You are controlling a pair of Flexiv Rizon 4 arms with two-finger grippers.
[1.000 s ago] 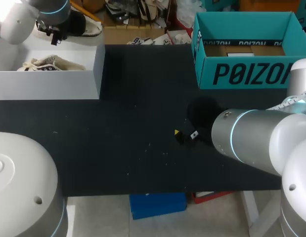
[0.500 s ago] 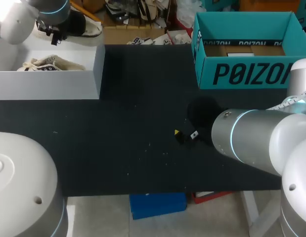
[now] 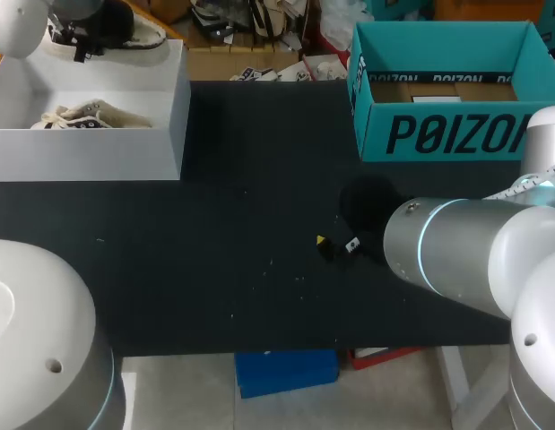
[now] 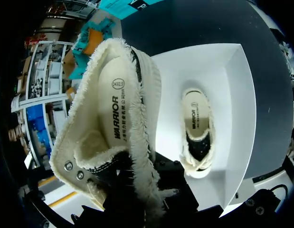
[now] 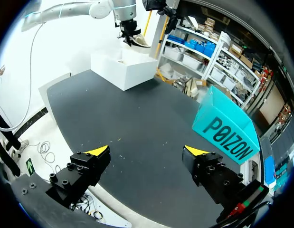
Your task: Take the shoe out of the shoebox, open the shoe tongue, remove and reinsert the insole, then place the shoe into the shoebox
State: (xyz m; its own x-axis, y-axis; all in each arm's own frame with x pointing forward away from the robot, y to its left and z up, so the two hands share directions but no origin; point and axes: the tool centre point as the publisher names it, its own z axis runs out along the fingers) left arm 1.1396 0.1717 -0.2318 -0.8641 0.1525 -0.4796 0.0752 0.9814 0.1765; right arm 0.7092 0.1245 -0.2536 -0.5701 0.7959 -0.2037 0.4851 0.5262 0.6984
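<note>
- Found shoe (image 4: pixel 113 137) lifted clear above white shoebox (image 4: pixel 232 95), opening and insole turned toward wrist camera.
- Saw left claw (image 4: pixel 137 194) clamped on shoe from above, fingertips hidden behind it.
- Spotted second shoe (image 4: pixel 198 128) lying inside shoebox.
- Saw shoebox at far left of counter (image 3: pixel 241 233).
- Saw right claw (image 5: pixel 147 154) spread wide over counter, holding nothing.
- Noted teal box (image 3: pixel 443 98) standing open at far right.

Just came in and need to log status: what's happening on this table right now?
The left gripper holds a shoe up over the white shoebox, where a second shoe lies inside. The held shoe's insole is in place. The right gripper hangs open and empty above the black table.
</note>
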